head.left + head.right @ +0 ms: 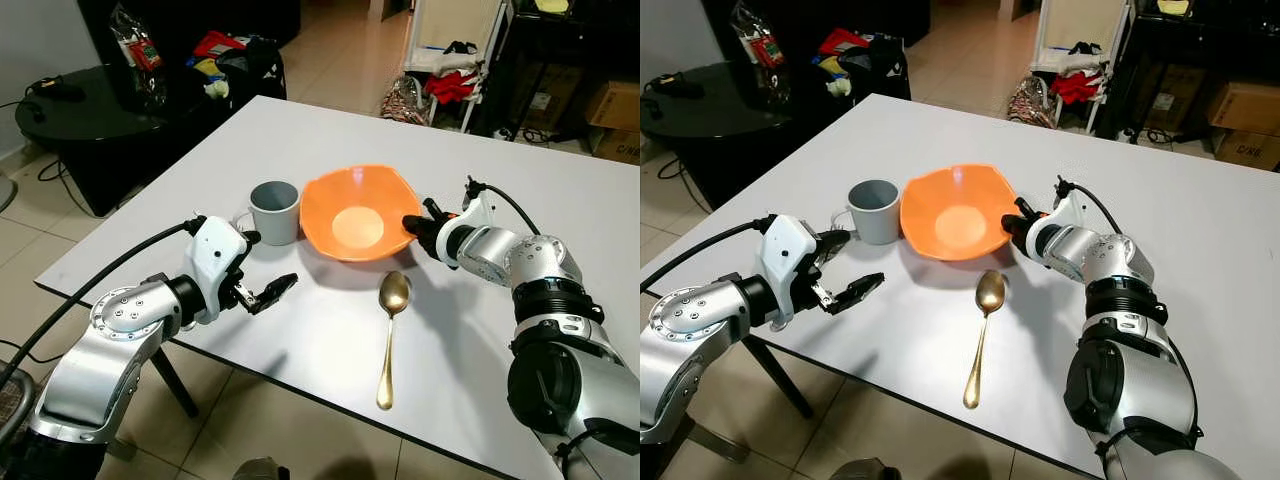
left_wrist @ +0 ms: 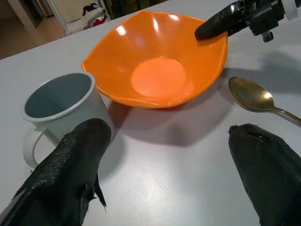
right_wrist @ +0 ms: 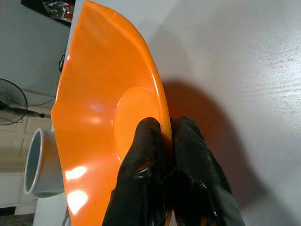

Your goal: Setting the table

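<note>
My right gripper (image 3: 162,136) pinches the rim of the orange bowl (image 1: 350,205), which is held tilted above the table between the grey mug (image 1: 275,210) and the gold spoon (image 1: 392,330). The bowl looks light, stiff and glossy, so the rim is likely a slippery hold. My right wrist view confirms one finger on each side of the rim. My left gripper (image 1: 262,270) hovers spread beside the mug.
</note>
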